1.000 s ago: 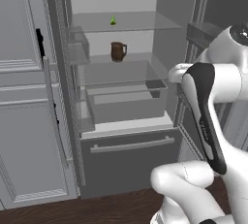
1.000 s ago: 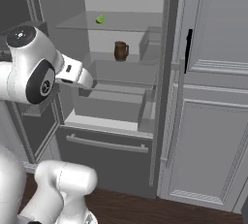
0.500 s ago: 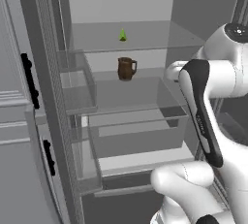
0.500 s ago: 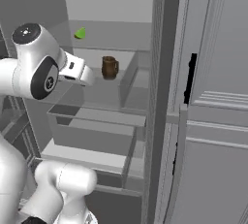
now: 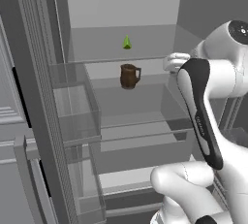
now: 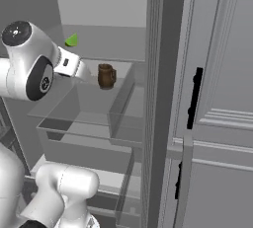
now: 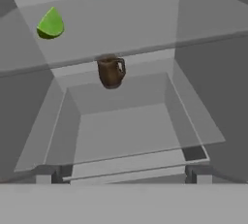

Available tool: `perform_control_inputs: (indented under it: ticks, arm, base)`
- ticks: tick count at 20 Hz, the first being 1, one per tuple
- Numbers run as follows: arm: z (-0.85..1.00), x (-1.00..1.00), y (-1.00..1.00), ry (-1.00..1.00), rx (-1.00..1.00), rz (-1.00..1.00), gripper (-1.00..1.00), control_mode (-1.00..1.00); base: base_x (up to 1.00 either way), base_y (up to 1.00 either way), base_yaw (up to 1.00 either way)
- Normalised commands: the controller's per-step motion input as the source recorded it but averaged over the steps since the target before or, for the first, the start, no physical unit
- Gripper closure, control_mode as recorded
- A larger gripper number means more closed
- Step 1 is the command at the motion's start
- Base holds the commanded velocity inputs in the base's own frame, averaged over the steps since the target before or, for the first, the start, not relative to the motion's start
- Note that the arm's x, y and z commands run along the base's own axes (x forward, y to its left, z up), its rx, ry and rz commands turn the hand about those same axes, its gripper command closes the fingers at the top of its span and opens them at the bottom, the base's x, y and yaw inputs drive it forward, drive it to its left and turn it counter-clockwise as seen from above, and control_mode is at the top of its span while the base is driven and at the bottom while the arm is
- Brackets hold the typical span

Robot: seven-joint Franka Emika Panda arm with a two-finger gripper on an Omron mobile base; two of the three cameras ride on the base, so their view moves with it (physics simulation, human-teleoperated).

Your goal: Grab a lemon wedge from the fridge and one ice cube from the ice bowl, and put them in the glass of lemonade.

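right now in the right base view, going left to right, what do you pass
robot's white arm → lemon wedge → brown mug → fridge door edge → cabinet's black handle

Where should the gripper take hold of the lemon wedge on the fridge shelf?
Probably across the lemon wedge's two flat cut faces, near its rounded base, coming straight in from the open fridge front above the glass shelf. It stands point-up, and the brown mug sits a shelf lower, out of the way.
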Motion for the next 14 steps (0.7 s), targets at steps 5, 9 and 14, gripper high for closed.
perform_control_inputs:
  ticks: [5,9,14]
  arm:
    - [0.54,0.33,0.55,-0.3,0.12,0.0,-1.0,-1.0]
    - [0.54,0.66,0.65,-0.14,0.06,0.0,-1.0,-1.0]
    - [0.81,0.37,0.53,0.32,-0.25,0.08,-1.0,-1.0]
  base:
    - [0.0,0.0,0.0]
    - [0.0,0.0,0.0]
    - [0.0,0.0,0.0]
